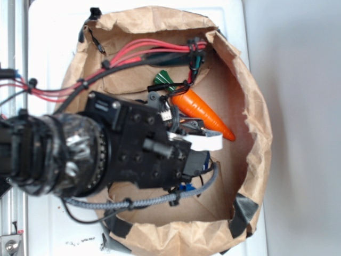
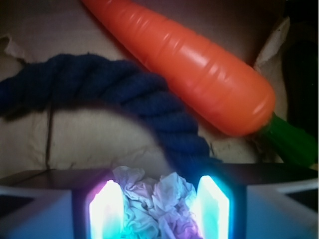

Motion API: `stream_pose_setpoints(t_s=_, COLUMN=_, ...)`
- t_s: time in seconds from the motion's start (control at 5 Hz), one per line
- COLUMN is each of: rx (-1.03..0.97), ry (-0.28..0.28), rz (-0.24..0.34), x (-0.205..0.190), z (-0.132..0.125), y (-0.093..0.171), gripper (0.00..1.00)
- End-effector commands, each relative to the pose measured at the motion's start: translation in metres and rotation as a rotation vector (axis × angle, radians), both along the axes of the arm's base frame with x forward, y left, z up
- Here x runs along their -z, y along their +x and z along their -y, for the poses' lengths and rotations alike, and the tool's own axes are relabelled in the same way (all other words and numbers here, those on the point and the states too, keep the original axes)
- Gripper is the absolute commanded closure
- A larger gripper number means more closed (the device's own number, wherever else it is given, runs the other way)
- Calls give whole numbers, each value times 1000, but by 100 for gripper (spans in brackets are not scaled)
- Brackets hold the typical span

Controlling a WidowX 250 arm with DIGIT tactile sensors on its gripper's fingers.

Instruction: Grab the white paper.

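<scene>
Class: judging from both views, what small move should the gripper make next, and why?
Probably close the fingers. In the wrist view the white paper already sits between them, with the rope and carrot lying beyond.

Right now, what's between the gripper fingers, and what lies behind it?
The crumpled white paper sits between the gripper fingers. Behind it curves a blue rope, then the toy carrot. The paper's lower part is out of frame.
</scene>
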State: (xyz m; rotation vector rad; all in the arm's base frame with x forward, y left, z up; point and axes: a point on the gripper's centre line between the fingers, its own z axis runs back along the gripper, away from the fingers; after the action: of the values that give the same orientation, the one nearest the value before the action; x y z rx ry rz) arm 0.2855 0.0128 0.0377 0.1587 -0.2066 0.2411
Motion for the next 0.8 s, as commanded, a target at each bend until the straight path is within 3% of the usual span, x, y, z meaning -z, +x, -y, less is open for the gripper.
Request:
stream_pose_setpoints(t_s=0.0, rx=24, ry=-159, rz=54, x=-114, z=2, y=1, gripper=100)
stream_pose_setpoints(t_s=0.2, rx=54, ry=-212, rz=55, x=-142, z=1, y=-1, gripper=100)
stream_pose_setpoints(t_s=0.4, rx=70, ry=-226, rz=64, x=-153, z=1, y=-3, gripper=100)
stream_pose_setpoints(t_s=0.6, rx=76, ry=-215, rz=50, x=-152, z=-1, y=-1, gripper=79)
